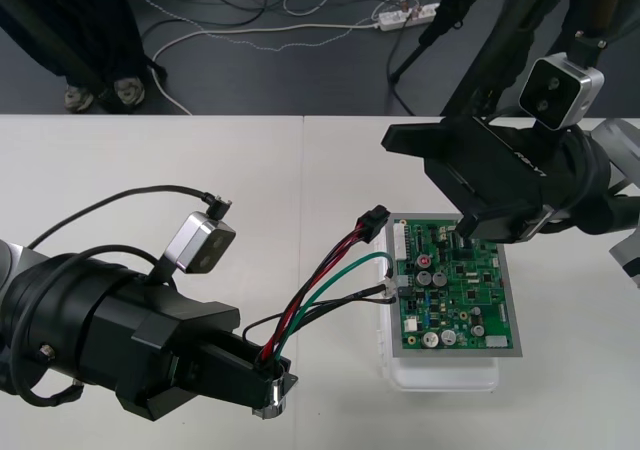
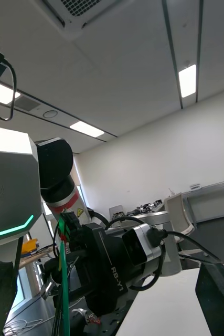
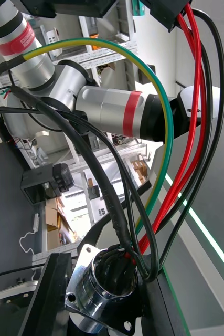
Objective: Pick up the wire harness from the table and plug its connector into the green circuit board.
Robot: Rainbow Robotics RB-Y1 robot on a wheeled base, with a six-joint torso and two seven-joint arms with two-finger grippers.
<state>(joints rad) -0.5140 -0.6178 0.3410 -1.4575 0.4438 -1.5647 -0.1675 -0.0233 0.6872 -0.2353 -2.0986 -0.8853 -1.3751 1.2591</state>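
Note:
The green circuit board (image 1: pixel 455 295) sits on its white base (image 1: pixel 445 375) at the right of the table. My left gripper (image 1: pixel 272 385), low and left of the board, is shut on the harness's metal socket (image 1: pixel 270 398). In the left wrist view the flanged socket (image 3: pixel 104 294) sits between the fingers (image 3: pixel 49 299). Red and black wires (image 1: pixel 320 290) rise from it to the black plug (image 1: pixel 377 218), which hangs just off the board's far left corner. My right gripper (image 1: pixel 495 232) hovers over the board's far edge, open, its fingers (image 2: pixel 219 294) far apart.
The pale table (image 1: pixel 200 170) stretches to the left of the board. A power strip (image 1: pixel 405 14) and loose cables lie on the dark floor beyond the far edge. In the right wrist view the left gripper's camera (image 2: pixel 143 247) and a green wire (image 2: pixel 64 273) stand close.

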